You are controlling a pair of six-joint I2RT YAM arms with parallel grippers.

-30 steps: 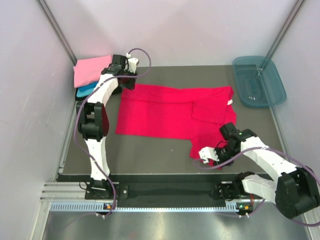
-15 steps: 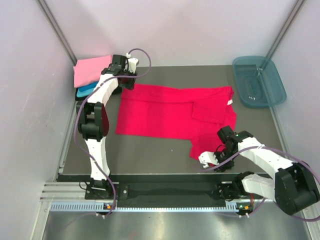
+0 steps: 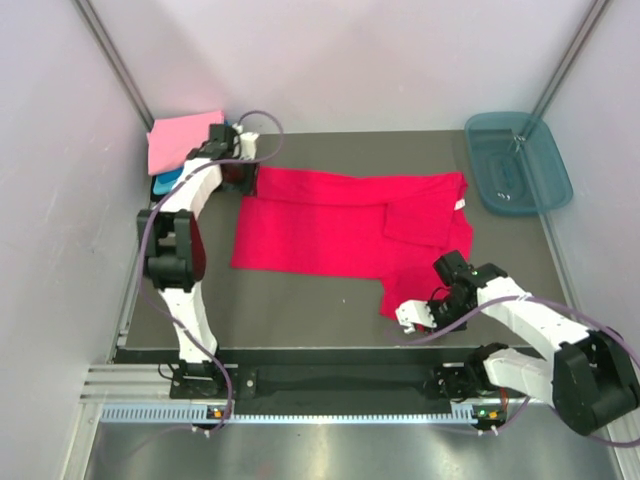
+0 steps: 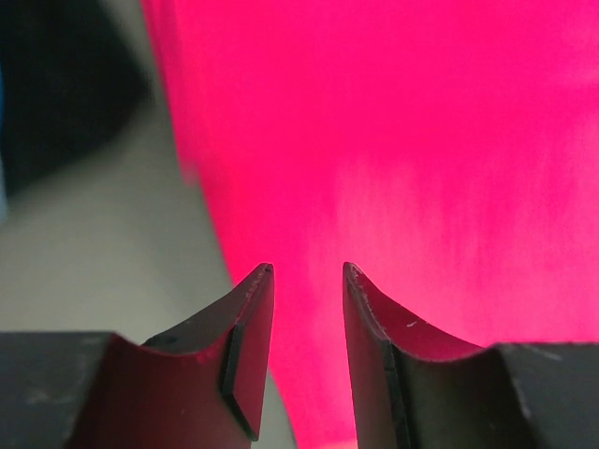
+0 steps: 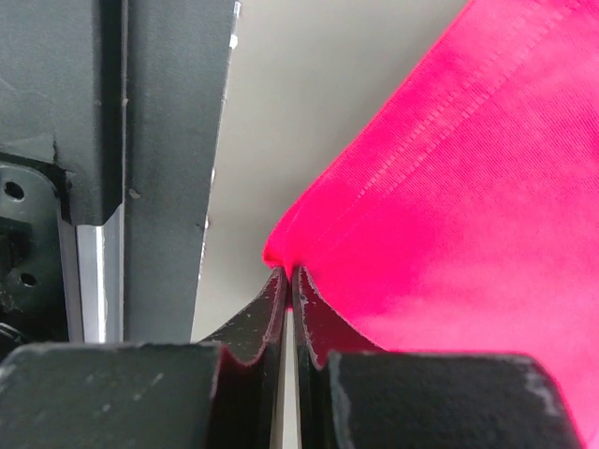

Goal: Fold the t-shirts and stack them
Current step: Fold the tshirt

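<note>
- The table (image 3: 300,310) is a dark grey mat between pale walls, and most of its middle is taken by the task's main garment.
- The red t-shirt (image 3: 340,225) lies flat at the table's centre — bright crimson, plain, with no print. Its body spreads wide from left to right. A sleeve is folded inward as a squarish flap on the right part, and a lower section juts toward the near edge on the right side. A stitched hem runs along its near corner in the right wrist view.
- The teal tub (image 3: 517,162), translucent plastic, sits at the far right corner, close beside the red shirt.
- The pink t-shirt (image 3: 180,140) lies folded at the far left corner on top of a turquoise t-shirt (image 3: 168,183), of which only an edge shows.
- The left gripper (image 4: 307,273) hangs above the red shirt's far left edge, fingers apart with nothing between them.
- The right gripper (image 5: 287,273) is pinched together on the red shirt's near corner — cloth bunches at its tips.
</note>
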